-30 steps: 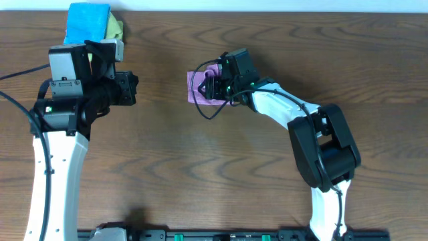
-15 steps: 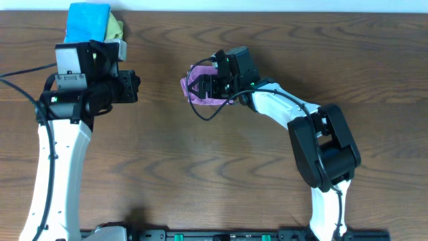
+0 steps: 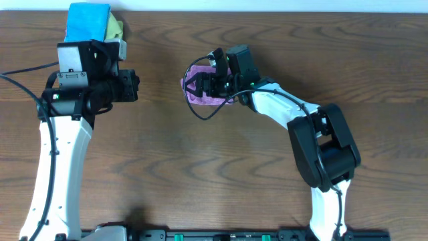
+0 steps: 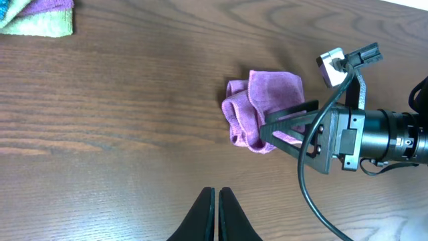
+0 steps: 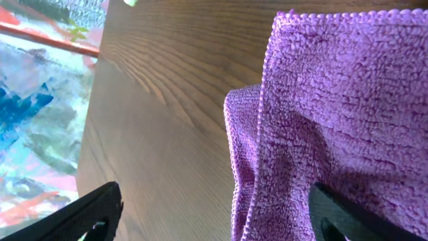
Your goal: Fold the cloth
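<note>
While the right gripper (image 5: 214, 207) hangs over the cloth (image 4: 262, 110) with its jaws spread wide and nothing held, the lilac terry square lies bunched and loosely doubled over itself, stitched hem showing, on the wood-grain table (image 4: 120, 100). Well apart from it, the left gripper (image 4: 217, 215) hovers with jaws pressed together, empty

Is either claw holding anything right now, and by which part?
Nothing, apparently: the right gripper stands open over the purple cloth; the left gripper is shut, empty.
</note>
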Action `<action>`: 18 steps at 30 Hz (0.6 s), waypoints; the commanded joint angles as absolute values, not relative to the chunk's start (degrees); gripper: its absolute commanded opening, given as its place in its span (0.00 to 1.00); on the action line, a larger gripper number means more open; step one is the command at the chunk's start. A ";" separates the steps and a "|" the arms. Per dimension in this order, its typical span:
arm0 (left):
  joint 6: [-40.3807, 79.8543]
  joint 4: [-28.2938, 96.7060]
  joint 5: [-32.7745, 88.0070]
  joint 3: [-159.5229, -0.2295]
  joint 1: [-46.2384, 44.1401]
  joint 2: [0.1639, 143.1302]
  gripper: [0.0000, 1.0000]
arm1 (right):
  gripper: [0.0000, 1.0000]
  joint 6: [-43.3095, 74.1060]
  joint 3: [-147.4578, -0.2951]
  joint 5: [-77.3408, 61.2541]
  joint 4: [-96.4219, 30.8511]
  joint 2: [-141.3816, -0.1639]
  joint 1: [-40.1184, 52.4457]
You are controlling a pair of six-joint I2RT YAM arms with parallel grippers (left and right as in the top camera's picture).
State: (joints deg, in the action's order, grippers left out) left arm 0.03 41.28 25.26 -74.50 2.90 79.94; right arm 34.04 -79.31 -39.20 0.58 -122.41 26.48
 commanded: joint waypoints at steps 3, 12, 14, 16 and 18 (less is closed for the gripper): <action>0.21 41.17 24.71 -74.35 2.98 80.51 0.06 | 0.96 33.08 -79.18 -33.78 1.26 -122.96 28.27; 0.23 41.41 25.12 -74.35 2.98 80.51 0.06 | 0.99 37.63 -79.18 -36.12 11.99 -126.80 29.12; 0.23 41.43 25.15 -74.35 2.98 80.51 0.06 | 0.99 39.24 -79.18 -37.93 14.11 -128.35 28.91; 0.23 41.54 25.17 -74.35 2.98 80.51 0.06 | 0.99 40.27 -79.18 -38.17 14.83 -129.95 28.88; 0.23 41.58 25.17 -74.35 2.98 80.51 0.06 | 0.99 41.23 -79.18 -38.22 14.96 -131.15 28.80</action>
